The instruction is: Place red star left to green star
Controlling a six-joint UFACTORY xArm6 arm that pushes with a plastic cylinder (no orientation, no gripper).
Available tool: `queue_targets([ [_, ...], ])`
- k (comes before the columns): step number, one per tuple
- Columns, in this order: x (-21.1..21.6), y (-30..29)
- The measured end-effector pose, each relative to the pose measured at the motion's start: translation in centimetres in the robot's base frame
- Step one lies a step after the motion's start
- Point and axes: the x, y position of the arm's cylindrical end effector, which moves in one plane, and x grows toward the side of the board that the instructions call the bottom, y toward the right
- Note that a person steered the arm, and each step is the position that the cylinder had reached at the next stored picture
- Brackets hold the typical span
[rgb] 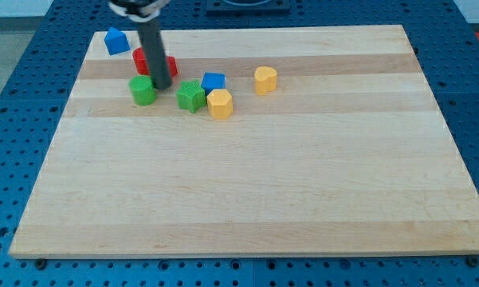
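**Block layout and tip position, upper left of board**

Two red blocks located near the view's top left of the wooden board [303, 183], partly hidden behind the dark rod; a round one visible on the rod's left, the red star on its right. Green star [190, 96] positioned below and to the view's right of the red star, apart from it. Red star therefore above-left of the green star, not level with it.

My tip [161, 85] set down at the lower edge of the red star, apparently touching it, between the red star and the two green blocks. No jaws on the end effector: a single straight rod, nothing clamped, contact by pushing only. Rod shaft [151, 48] rising toward the view's top and covering the gap between the two red blocks and part of the red star.

Green round-looking block [143, 90] just to the view's left of the tip, close beside it. Blue block [213, 81] touching or nearly touching the green star at its upper right. Yellow block [220, 104] pressed against the green star on the view's right side, below the blue block. Second yellow block [265, 80] standing apart, further to the view's right. Second blue block [115, 41] near the board's top left corner, above and left of the red blocks
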Motion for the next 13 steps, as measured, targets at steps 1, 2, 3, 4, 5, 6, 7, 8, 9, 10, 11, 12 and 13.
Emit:
queue_targets([
  [1,0.2,-1.2],
  [2,-0.3,-1.3],
  [3,-1.9,-1.3],
  [4,-3.2,-1.3],
  [5,-3.1,0.2],
  [6,-3.0,2.9],
  [7,-3.0,5.9],
  [8,-2.9,9.6],
  [9,-4.5,15.9],
  [10,-10.0,17.5],
  [11,-13.9,16.0],
  [12,-13.7,10.8],
  [13,-10.4,6.9],
])
